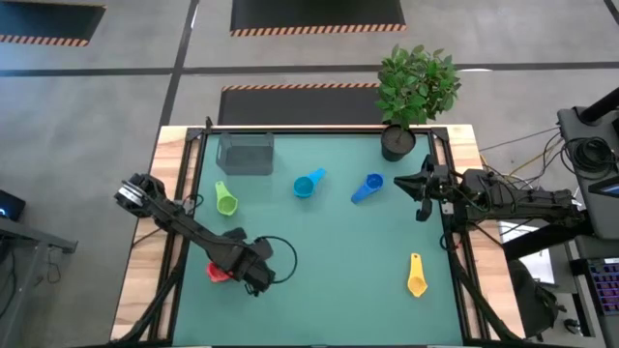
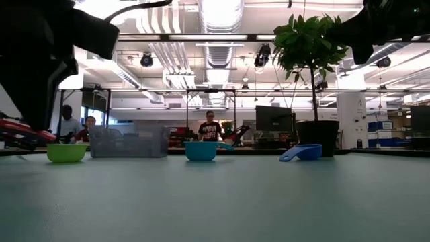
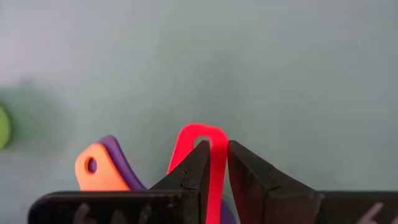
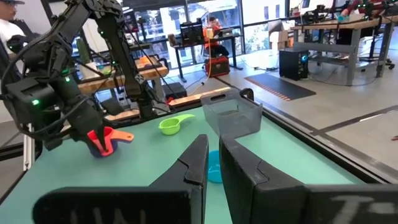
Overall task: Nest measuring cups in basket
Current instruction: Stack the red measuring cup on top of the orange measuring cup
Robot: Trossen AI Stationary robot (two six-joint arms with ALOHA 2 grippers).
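The left gripper [image 3: 214, 171] pinched the red cup [image 3: 205, 155] by its thin, stiff handle, well away from the basket [image 1: 246, 153]; the light plastic looked slippery, the handle the surest hold. The right gripper [image 4: 211, 165], fingers pressed together and empty, waited beside the plant [image 1: 416, 87].

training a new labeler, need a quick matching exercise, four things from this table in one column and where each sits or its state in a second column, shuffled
Things:
1. red measuring cup
2. yellow measuring cup
3. basket
4. blue measuring cup

Places or states:
A. empty, at the far edge of the mat, left of the plant pot
B. handle pinched by the left gripper
C. lying alone on the mat, on the right arm's side, nearer the front
D. on the mat just in front of the plant pot, close to the right gripper

Pairs: 1-B, 2-C, 3-A, 4-D
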